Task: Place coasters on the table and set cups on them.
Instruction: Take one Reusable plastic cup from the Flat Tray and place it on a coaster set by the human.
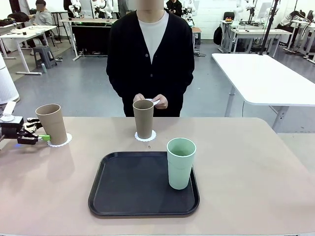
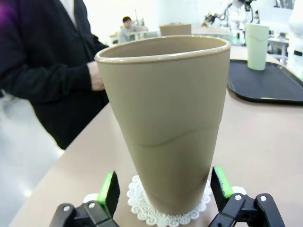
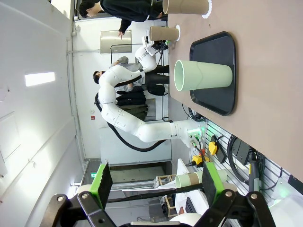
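Note:
A tan cup point(image 1: 51, 124) stands on a white scalloped coaster point(image 1: 61, 140) at the table's point(image 1: 256, 162) far left. My left gripper point(image 1: 39, 129) is open around this cup point(image 2: 165, 127), a green pad point(image 2: 110, 191) on either side, slightly apart from its base and coaster point(image 2: 142, 208). A second tan cup point(image 1: 143, 119) stands on a coaster point(image 1: 146, 137) in front of the person. The mint green cup point(image 1: 180, 163) stands on the black tray point(image 1: 128, 187). In their hands the person holds a third coaster point(image 1: 155, 102). My right gripper point(image 3: 156, 182) is open, off the table, holding nothing.
The black tray lies in the middle near the front edge, with the mint cup point(image 3: 203, 75) at its right side. The person stands close at the far edge. Bare tabletop lies to the right of the tray.

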